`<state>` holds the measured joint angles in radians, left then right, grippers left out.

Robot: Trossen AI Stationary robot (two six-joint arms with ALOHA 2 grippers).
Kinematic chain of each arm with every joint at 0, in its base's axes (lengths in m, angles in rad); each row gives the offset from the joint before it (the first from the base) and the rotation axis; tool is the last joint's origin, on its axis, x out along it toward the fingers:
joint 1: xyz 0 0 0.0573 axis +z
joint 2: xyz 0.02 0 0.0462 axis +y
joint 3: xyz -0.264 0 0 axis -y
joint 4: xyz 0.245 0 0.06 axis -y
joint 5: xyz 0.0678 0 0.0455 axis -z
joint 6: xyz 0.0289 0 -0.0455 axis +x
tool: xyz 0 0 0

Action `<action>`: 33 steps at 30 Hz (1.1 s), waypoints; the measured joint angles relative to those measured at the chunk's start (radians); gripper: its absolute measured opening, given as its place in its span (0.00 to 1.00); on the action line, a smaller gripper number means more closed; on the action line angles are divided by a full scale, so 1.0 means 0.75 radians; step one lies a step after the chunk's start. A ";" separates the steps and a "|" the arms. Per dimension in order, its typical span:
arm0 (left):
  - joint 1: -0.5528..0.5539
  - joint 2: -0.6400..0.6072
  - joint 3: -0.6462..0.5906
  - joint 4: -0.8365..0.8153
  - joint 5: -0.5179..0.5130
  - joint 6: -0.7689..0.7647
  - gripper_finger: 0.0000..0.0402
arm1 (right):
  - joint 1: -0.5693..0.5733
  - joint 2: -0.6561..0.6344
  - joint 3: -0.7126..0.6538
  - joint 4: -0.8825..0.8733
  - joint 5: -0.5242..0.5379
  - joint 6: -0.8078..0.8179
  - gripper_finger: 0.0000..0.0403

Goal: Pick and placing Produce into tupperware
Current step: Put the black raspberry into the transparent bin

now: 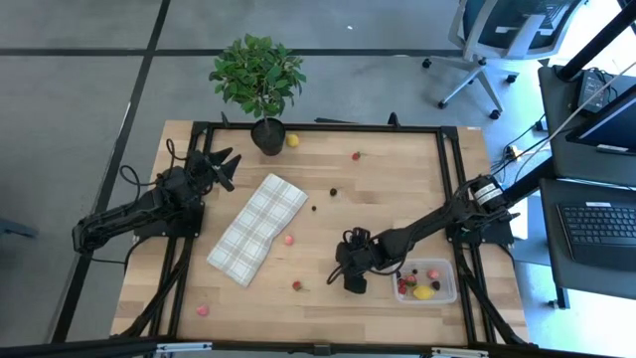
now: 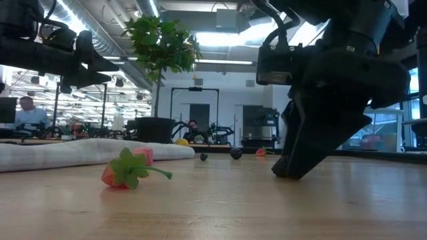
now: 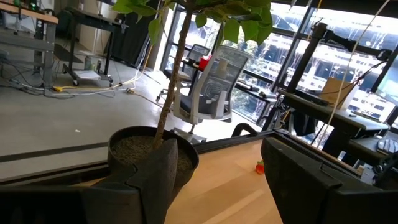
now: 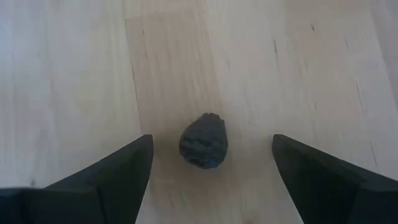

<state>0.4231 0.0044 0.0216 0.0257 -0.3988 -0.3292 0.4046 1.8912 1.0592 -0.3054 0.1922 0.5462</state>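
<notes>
I see right end effector (image 4: 211,163) spread wide over one dark berry (image 4: 204,148) | tupperware (image 1: 444,294): several pieces | left end effector (image 1: 221,165) released, parked by plant (image 1: 257,75).

Dark berry (image 4: 204,140) on wood, clear tupperware (image 1: 442,294) holding produce

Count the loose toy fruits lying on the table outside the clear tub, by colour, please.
Red or pink pieces: 4
Dark berries: 3 (one sits between the open fingers of the right pincer)
Yellow lemon: 1
Total: 8
</notes>
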 joint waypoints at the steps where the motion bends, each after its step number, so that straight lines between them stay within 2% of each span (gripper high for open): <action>1: 0.000 0.000 0.000 0.001 0.000 0.000 0.56 | 0.000 0.000 0.000 0.000 0.000 0.001 0.82; 8: 0.000 0.000 0.000 0.000 0.000 0.000 0.56 | 0.000 0.000 0.000 -0.004 -0.002 0.002 0.74; 21: 0.000 0.000 0.000 0.000 0.000 0.000 0.56 | -0.002 0.002 -0.001 -0.001 -0.001 0.004 0.41; 27: 0.000 0.000 0.000 0.000 0.000 0.001 0.56 | -0.008 0.002 0.000 0.002 -0.008 0.145 0.25; 33: 0.000 0.000 0.000 0.000 0.000 0.001 0.56 | -0.013 -0.040 0.081 -0.081 -0.049 0.180 0.25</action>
<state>0.4232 0.0044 0.0219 0.0258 -0.3988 -0.3288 0.3945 1.8616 1.1203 -0.3661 0.1555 0.6815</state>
